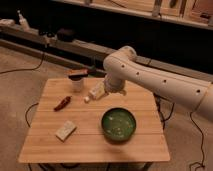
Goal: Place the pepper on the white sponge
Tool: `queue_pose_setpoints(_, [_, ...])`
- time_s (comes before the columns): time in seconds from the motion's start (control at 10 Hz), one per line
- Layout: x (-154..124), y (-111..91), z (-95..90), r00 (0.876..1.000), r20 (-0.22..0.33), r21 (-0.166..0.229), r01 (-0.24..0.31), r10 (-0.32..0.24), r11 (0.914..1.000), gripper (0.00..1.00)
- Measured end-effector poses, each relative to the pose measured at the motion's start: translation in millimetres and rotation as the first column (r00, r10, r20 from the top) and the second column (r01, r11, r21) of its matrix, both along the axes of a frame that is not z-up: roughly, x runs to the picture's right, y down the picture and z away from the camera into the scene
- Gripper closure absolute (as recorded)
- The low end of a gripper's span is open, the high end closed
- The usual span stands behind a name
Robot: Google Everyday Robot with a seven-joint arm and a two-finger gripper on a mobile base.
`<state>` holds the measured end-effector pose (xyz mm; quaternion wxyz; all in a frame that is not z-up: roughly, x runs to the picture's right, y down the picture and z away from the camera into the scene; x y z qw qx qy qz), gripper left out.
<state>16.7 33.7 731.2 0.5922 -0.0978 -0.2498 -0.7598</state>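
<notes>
The dark red pepper (pixel 62 103) lies on the left part of the wooden table (pixel 145 107). The white sponge (pixel 65 130) lies flat in front of it, nearer the table's front left, and the two are apart. My gripper (pixel 111 91) hangs from the white arm (pixel 150 77) over the back middle of the table, just right of the white tube-like bottle (pixel 95 92) and well right of the pepper. It holds nothing that I can see.
A big green bowl (pixel 119 123) sits right of centre near the front. A white cup with a brown top (pixel 77 80) stands at the back, left of the bottle. A long bench with cables runs behind the table.
</notes>
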Motion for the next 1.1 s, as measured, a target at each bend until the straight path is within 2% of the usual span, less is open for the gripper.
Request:
queue_pose_setpoints(0.1, [-18, -2, -1.7, 0.997, 0.065, 0.026, 0.039, -0.04, 0.9989, 0.2])
queue_pose_setpoints(0.2, [-31, -3, -3.1, 0.992, 0.11, 0.042, 0.05, -0.055, 0.9979, 0.2])
queue_pose_setpoints(0.3, [-36, -3, -3.8, 0.99, 0.129, 0.047, 0.054, -0.06, 0.9974, 0.2])
queue_pose_setpoints(0.6, [-36, -3, -3.6, 0.99, 0.127, 0.046, 0.053, -0.059, 0.9975, 0.2])
queue_pose_setpoints(0.8, [-30, -5, 1.7, 0.996, 0.084, 0.043, 0.03, -0.034, 0.9986, 0.2])
queue_pose_setpoints(1.0, [-40, -17, 20.9, 0.998, 0.022, 0.046, -0.053, 0.052, 0.9975, 0.2])
queue_pose_setpoints(1.1, [-55, -25, 36.5, 0.993, 0.007, 0.053, -0.115, 0.115, 0.992, 0.2])
